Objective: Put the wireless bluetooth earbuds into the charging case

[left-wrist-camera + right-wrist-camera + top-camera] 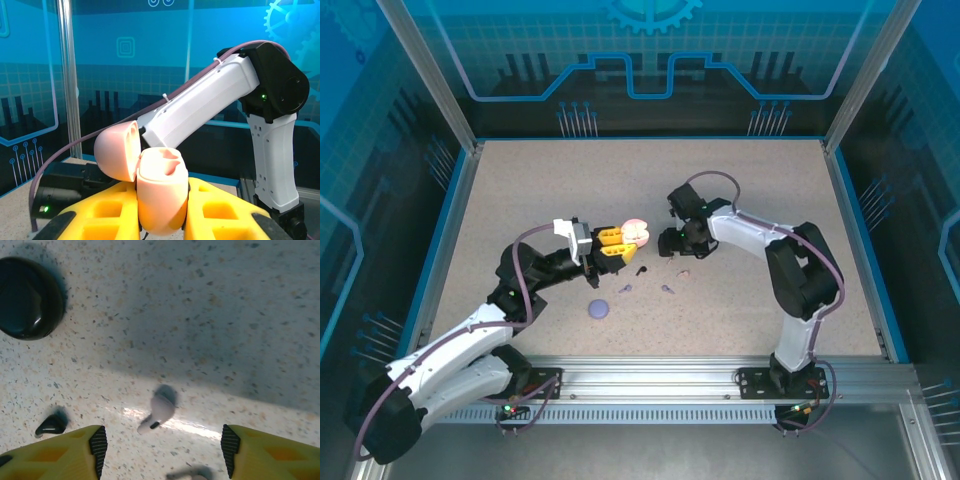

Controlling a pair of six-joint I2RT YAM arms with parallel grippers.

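Right wrist | pale earbud (159, 412) just ahead, between parted jaws of right gripper (162, 452), stem slanting across gap | left gripper (162, 220) clamps open pink case (160, 190)

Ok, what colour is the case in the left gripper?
Pale pink; the case shows best in the left wrist view.

- Pink case (160, 195): lid open, upright, clamped in left gripper (623, 246).
- Pink earbud (159, 412): lying flat, stem pointing down-left.
- Black earbud (50, 425): near it, apart.
- Black case (27, 297): round, glossy.
- Lavender case (599, 309): closed, lavender earbuds (625, 289) nearby.
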